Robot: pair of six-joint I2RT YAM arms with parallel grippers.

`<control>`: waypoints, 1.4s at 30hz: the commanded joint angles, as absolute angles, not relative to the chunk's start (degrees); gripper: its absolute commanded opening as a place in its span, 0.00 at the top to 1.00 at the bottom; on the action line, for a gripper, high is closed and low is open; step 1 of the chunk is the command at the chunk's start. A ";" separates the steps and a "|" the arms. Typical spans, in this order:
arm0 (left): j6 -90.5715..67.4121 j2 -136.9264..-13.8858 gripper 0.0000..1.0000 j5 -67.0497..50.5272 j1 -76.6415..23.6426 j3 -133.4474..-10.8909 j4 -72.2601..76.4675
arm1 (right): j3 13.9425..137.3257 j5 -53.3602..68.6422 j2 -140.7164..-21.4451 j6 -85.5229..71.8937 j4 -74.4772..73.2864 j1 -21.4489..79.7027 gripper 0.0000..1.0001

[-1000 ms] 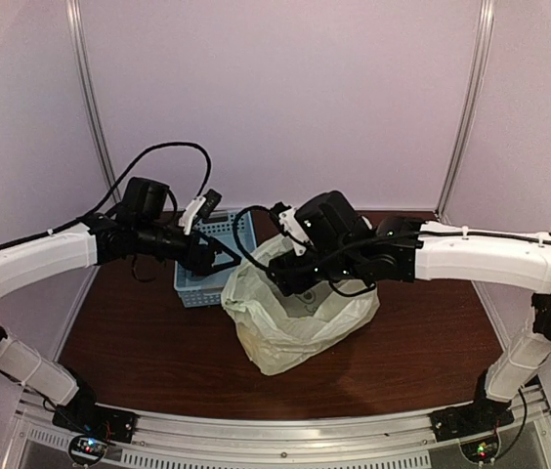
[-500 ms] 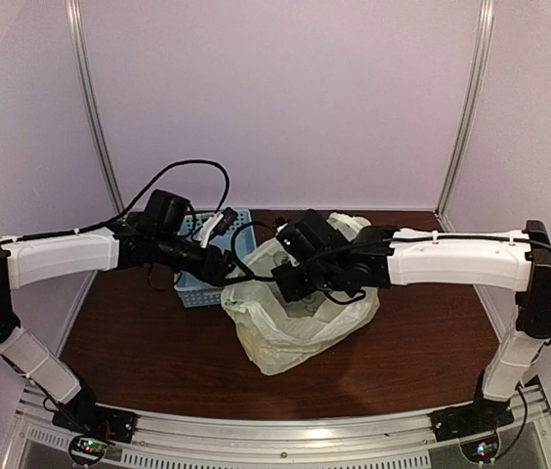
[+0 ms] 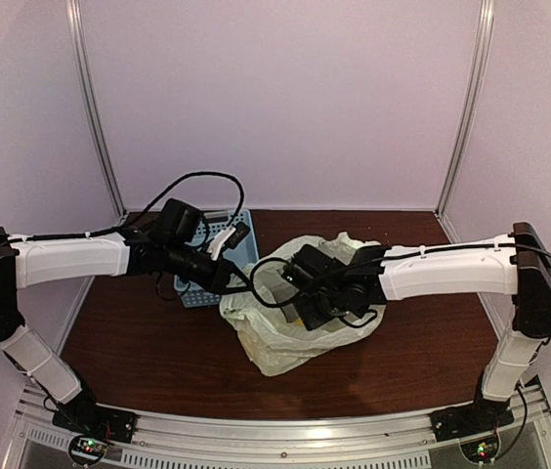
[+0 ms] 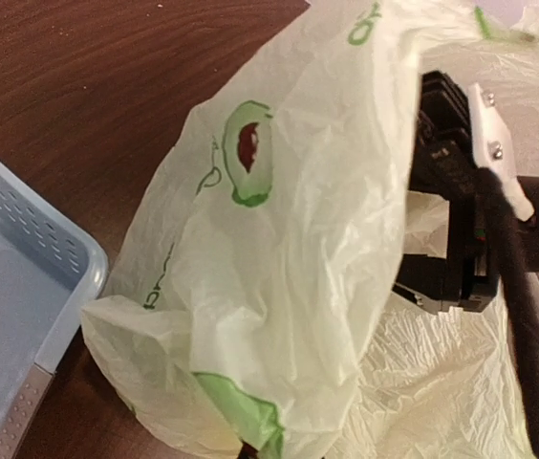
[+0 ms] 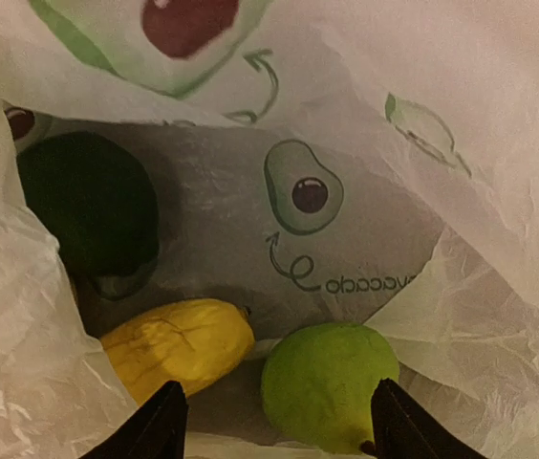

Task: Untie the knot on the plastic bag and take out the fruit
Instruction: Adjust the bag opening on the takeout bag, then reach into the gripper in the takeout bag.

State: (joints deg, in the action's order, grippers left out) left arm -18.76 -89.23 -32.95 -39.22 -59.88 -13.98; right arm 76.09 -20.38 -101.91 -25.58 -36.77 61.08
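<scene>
**Bag mouth held wide, right claw poised over the fruit inside**

Overhead, the dark wooden table [image 3: 139, 342] carries the plastic bag [image 3: 275, 357] at its middle, crumpled and gaping upward, with both arms bent in toward it. That view shows where each arm goes but only a small patch of yellow fruit of what the bag holds. The left gripper [image 3: 231, 279] sits at the bag's left rim, and the right arm's black wrist sinks into the opening.

The left wrist camera is almost filled by a raised sheet of pale plastic printed with avocado faces. The sheet gathers toward the bottom edge of the frame, where the left claw is closed tight on the bag's rim. Its own fingers are hidden under the plastic. Behind the sheet, the right arm's black body and cable reach into the opening. A light blue perforated basket [image 4: 11, 287] lies on the table just beside the bag; the part of its floor in view is bare.

Only the right wrist camera looks well inside the bag. The right gripper [image 5: 277, 387] has its jaws standing well apart, closed on nothing, just over a green fruit [image 5: 332, 382]. A yellow fruit [image 5: 179, 346] lies close beside the green one. A dark fruit [image 5: 88, 206] rests farther back against the bag's wall, half in shadow. Folds of plastic hang in from both sides of the view.
</scene>
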 commanded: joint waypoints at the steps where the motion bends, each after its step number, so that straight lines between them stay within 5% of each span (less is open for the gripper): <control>1: -18.12 -87.76 1.00 -32.45 -39.89 -58.96 -13.47 | 70.81 -19.58 -97.03 -33.11 -42.20 62.30 0.33; 11: -16.68 -87.51 1.00 -31.79 -43.85 -58.77 -14.23 | 65.52 -18.08 -94.14 -42.05 -43.60 66.19 0.33; 20: -14.85 -86.63 1.00 -29.91 -45.89 -59.07 -14.90 | 74.06 -23.54 -96.26 -39.47 -46.70 65.84 0.20; 42: -13.80 -86.22 1.00 -27.98 -46.95 -59.33 -15.93 | 78.06 -22.17 -103.32 -32.55 -43.13 60.65 0.25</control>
